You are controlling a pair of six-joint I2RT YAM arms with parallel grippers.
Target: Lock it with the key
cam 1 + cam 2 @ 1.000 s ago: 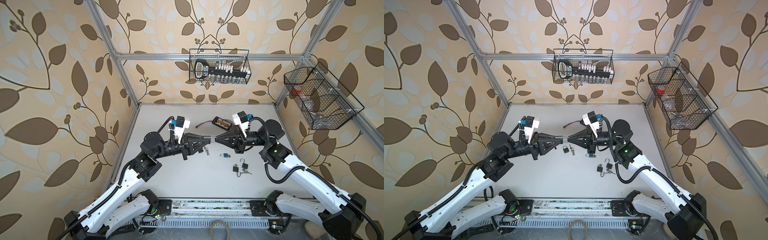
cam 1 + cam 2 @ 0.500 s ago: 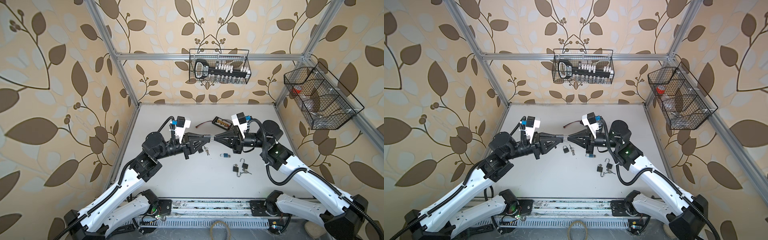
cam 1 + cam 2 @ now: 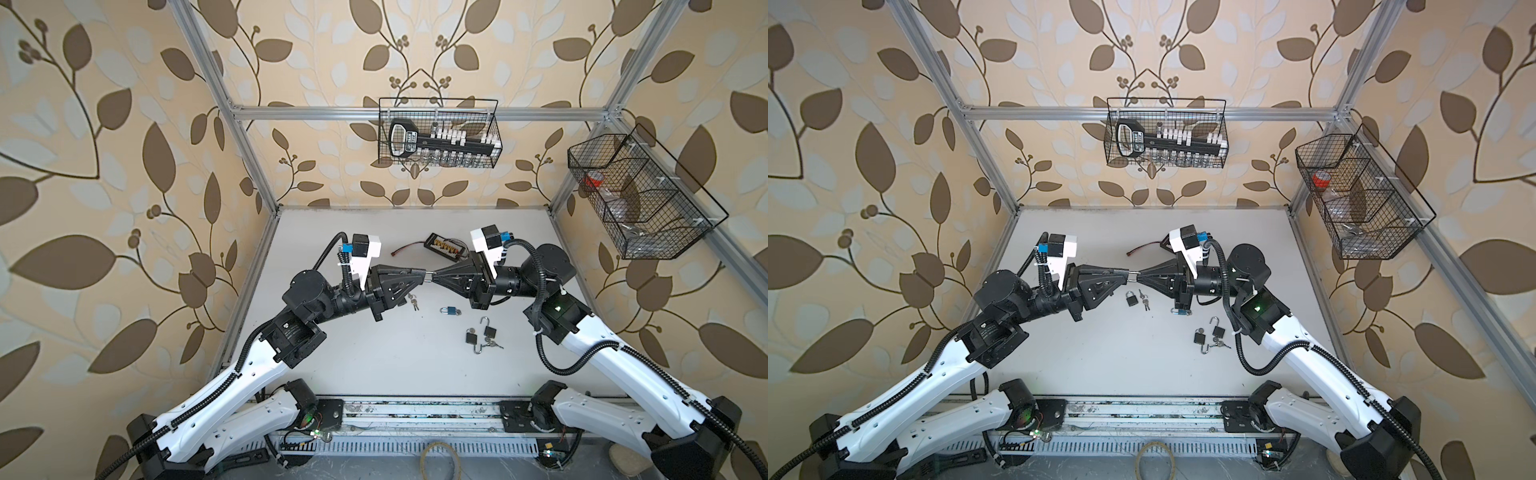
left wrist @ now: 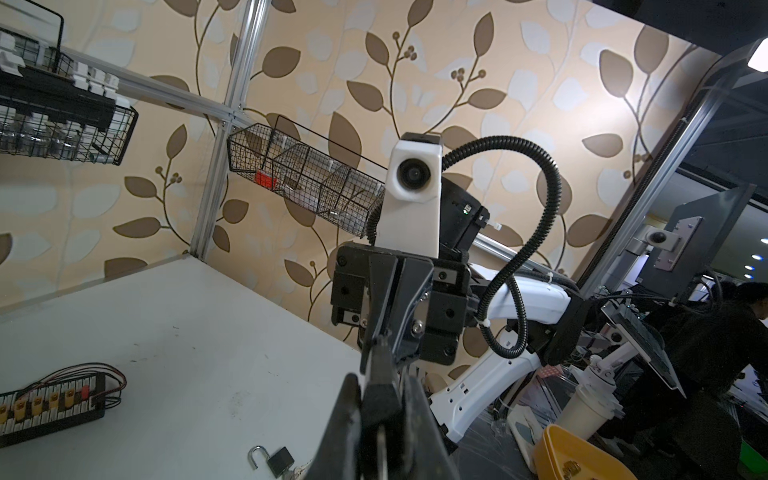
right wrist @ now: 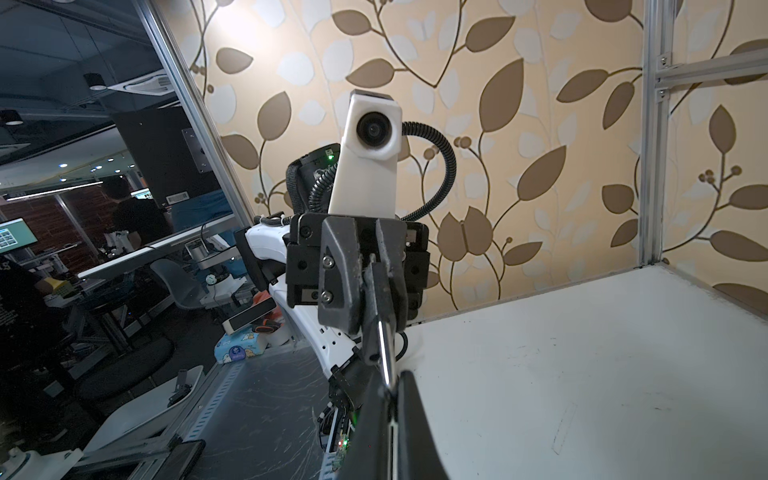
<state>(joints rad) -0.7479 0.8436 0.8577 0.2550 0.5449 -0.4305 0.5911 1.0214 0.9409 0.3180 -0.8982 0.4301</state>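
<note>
Table (image 3: 374, 374) white, scuffed | walls (image 3: 124, 166) leaf-papered | left claw (image 3: 422, 272) clamps padlock (image 5: 376, 299) | right claw (image 3: 434, 273) pinches its silver end

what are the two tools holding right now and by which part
A small padlock, it seems, bridges them in mid-air: the left tool clamps its dark body, the right tool pinches the shiny metal end. Shackle or key, I cannot tell.

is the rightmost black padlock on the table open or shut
Open. The rightmost black padlock lies flat with one end of its shackle swung free of the body.
</note>
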